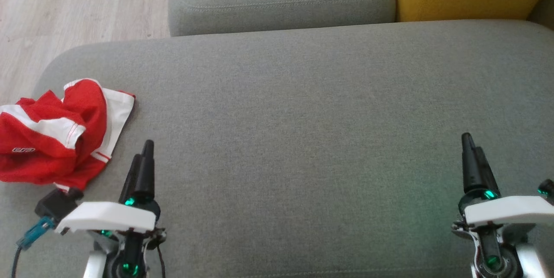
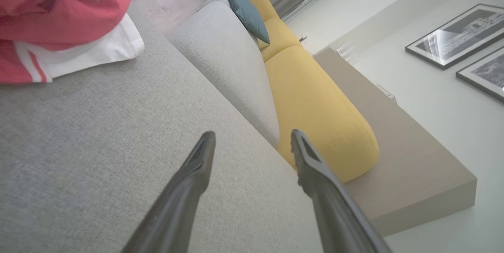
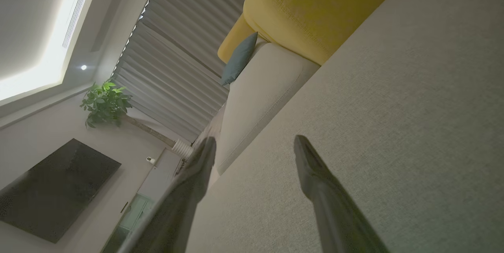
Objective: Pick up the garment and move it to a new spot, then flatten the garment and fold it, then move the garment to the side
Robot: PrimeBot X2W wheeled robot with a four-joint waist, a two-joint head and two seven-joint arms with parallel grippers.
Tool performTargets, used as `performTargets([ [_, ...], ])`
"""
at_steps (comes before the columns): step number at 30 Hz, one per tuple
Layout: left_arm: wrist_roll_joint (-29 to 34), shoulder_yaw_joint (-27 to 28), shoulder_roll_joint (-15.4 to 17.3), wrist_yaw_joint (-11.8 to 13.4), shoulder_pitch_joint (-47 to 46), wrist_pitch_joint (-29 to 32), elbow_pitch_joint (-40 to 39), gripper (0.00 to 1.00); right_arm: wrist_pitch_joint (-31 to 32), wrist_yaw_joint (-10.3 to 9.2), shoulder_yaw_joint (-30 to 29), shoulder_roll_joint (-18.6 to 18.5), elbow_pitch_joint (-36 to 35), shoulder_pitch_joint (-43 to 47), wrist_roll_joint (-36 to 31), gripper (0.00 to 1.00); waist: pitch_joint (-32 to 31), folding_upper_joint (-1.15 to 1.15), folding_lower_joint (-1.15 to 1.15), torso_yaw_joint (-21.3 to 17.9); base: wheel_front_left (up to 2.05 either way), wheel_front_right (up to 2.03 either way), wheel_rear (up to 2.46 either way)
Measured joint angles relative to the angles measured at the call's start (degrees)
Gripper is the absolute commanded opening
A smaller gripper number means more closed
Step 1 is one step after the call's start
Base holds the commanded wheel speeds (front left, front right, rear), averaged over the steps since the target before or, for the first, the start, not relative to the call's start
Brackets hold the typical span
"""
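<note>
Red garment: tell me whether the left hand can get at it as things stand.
Probably yes. The red garment lies crumpled at the left edge of the grey cushion, just left of the open left hand, with bare fabric between them and nothing in the way.

A home living room: grey sofa, yellow cushions, curtains, potted plant, framed pictures, wood floor

Head camera looks down on the grey cushion; wrist cameras skim it, seemingly low.
</note>
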Motion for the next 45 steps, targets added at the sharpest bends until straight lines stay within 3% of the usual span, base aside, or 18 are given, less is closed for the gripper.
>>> performTargets([
  [45,31.19,-8.0,2.42,5.25,-2.13,-7.12,0.29,1.0,-0.52,0.0,3.46,-1.11,-3.67,0.17,-31.03,1.0,-0.05,0.0,0.0,0.2,0.0,0.0,0.0],
])
